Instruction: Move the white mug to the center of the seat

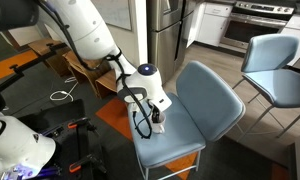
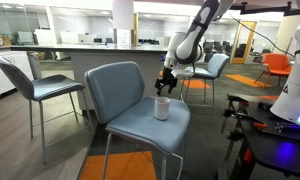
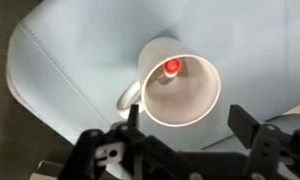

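The white mug (image 3: 178,90) stands upright on the blue-grey seat (image 3: 60,60), handle (image 3: 128,97) to the left in the wrist view, with a red spot inside it. It stands near the seat's front part in both exterior views (image 1: 158,125) (image 2: 162,107). My gripper (image 3: 188,122) is open and empty, hovering just above the mug with its black fingers spread wider than the rim. In the exterior views the gripper (image 1: 147,116) (image 2: 167,82) hangs over the seat (image 1: 175,150) (image 2: 140,125), close above the mug.
The chair's curved backrest (image 1: 208,95) (image 2: 115,85) rises behind the seat. A second blue-grey chair (image 1: 280,70) stands nearby, and others show in an exterior view (image 2: 40,85) (image 2: 215,65). An orange floor mat (image 2: 120,165) lies under the chair. Black equipment (image 2: 275,150) stands beside it.
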Robot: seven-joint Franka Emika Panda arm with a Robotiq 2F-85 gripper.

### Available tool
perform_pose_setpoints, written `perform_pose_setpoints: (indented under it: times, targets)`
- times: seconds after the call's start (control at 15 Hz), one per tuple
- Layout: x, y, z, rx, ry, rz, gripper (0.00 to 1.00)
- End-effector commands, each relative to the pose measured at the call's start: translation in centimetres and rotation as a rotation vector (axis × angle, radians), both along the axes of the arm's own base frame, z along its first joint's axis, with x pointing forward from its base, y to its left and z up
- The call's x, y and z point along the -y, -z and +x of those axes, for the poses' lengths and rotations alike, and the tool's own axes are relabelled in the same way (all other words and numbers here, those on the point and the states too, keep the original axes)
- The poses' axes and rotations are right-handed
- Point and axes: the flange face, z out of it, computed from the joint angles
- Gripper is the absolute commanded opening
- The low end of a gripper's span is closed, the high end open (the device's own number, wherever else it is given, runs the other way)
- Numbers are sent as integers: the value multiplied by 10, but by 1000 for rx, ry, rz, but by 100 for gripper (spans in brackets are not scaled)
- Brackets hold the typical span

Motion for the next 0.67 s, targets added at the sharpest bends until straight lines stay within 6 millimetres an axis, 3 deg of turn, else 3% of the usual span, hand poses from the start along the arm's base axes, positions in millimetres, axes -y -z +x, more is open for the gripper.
perform_pose_setpoints:
  times: [0.0,0.2,0.6]
  targets:
    - [-3,-34,-9,-101,-75,79,100]
    - [5,-51,-13,-182,-106,43,100]
    - [12,-61,-17,-203,-208,-33,100]
